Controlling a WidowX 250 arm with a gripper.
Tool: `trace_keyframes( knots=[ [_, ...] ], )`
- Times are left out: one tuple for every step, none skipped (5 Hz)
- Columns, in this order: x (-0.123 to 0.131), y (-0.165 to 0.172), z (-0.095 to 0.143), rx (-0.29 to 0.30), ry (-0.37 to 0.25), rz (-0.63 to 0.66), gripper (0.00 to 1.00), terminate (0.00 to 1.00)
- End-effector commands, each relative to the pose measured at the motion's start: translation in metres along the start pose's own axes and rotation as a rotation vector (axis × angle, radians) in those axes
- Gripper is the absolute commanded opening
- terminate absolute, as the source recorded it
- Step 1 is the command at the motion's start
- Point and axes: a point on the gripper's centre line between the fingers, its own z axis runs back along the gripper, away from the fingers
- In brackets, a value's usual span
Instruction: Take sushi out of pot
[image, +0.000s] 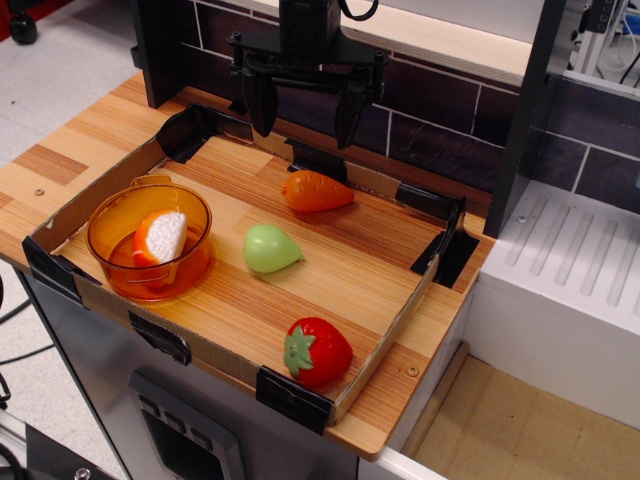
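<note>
The sushi (162, 238) lies tilted inside the pot, its white rice side up and an orange edge showing. The pot (121, 216) is a round translucent orange bowl at the left end of the wooden tray. My gripper (305, 118) hangs open and empty at the back of the tray, high above the wood and well right of the pot, just behind the carrot.
An orange carrot (316, 191), a pale green pear (269, 249) and a red strawberry (318, 352) lie on the tray. A low cardboard rim (390, 345) with black tape corners borders it. A dark brick wall (440, 120) stands behind; a white drainer (580, 260) is at right.
</note>
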Motion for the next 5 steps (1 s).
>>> trace_keyframes(
  knots=[
    [0.0, 0.0, 0.0, 0.0, 0.0, 0.0, 1.0, 0.0],
    [-0.021, 0.011, 0.019, -0.039, -0.043, -0.026, 1.0, 0.0],
    [-0.034, 0.025, 0.031, -0.069, -0.045, -0.033, 1.0, 0.0],
    [-0.043, 0.048, 0.036, -0.084, -0.069, -0.019, 1.0, 0.0],
    [-0.056, 0.071, 0.034, -0.059, -0.073, 0.001, 1.0, 0.0]
  ],
)
